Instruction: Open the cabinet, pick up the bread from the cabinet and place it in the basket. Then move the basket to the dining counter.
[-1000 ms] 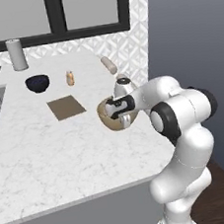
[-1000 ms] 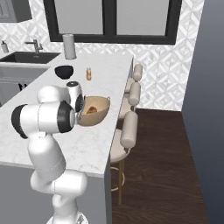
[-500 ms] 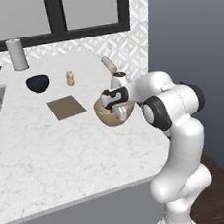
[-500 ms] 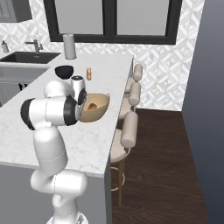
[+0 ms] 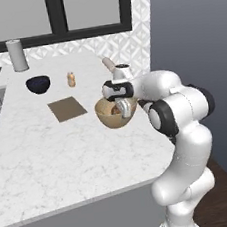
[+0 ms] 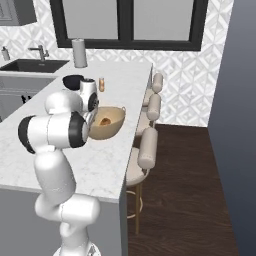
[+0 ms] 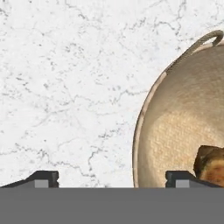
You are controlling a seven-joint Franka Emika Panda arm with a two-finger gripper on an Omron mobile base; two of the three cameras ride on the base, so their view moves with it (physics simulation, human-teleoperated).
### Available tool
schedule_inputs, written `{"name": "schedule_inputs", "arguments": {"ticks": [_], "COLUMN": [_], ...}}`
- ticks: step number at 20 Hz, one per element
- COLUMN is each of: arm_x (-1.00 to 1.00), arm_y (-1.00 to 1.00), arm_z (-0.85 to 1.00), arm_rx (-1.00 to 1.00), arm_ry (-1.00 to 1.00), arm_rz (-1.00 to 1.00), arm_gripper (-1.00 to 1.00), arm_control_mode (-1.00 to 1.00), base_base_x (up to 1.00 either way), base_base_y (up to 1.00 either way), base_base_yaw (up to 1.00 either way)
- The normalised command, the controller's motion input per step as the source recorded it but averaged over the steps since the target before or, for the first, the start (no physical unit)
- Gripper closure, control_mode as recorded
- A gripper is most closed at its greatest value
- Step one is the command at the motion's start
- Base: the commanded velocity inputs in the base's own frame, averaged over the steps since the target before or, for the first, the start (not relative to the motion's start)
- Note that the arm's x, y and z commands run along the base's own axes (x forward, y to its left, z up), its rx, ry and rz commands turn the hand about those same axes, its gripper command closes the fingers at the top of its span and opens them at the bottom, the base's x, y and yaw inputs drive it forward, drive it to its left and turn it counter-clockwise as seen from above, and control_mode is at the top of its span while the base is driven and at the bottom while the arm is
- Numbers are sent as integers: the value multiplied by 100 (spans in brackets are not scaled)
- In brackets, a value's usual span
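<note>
The white arm rises from the lower right of the left base frame, bends at a dark-jointed elbow right of centre, and reaches left so that its hand hangs over the basket point(image 5: 115, 116) at mid-frame. In the right base frame the same arm climbs from the lower left, folds at shoulder height, and its hand points down at the near-left rim of the basket point(image 6: 107, 122).

The pincer point(image 7: 112, 178) stands wide: in the hand frame one dark fingertip point(image 7: 43, 178) sits at the lower left over bare marble, the other at the lower right inside the basket point(image 7: 175, 122), so the basket's rim runs between the two tips. Nothing is clamped between them. In the left base frame the pincer point(image 5: 120, 106) sits low at the basket's right side.

The basket rests on the counter point(image 5: 65, 156), a white marble top with grey veins, close to its right edge. The bread point(image 7: 211, 164) lies in the basket's bottom, at the lower right corner of the hand frame; it shows as a brown lump inside the bowl in the right base frame point(image 6: 104, 121) too.

Further up and left in the left base frame, a dark bowl point(image 5: 37, 84) stands on the counter; I cannot tell what it holds.
</note>
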Motion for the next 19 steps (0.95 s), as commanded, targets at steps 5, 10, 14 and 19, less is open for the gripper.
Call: {"name": "schedule_inputs", "arguments": {"ticks": [5,10,14,19], "arm_x": [-100,-100,-100,-100], "arm_y": [-2,-7,-14,-20], "arm_z": [14,8,19,28], "arm_rx": [7,1,0,1], "arm_ry": [0,0,0,0], "arm_rz": [-36,-41,-41,-37], "arm_gripper": [-100,-100,-100,-100], "arm_control_mode": [-100,-100,-100,-100], "base_base_x": [0,0,0,0], "base_base_y": [0,0,0,0], "base_base_yaw": [0,0,0,0]}}
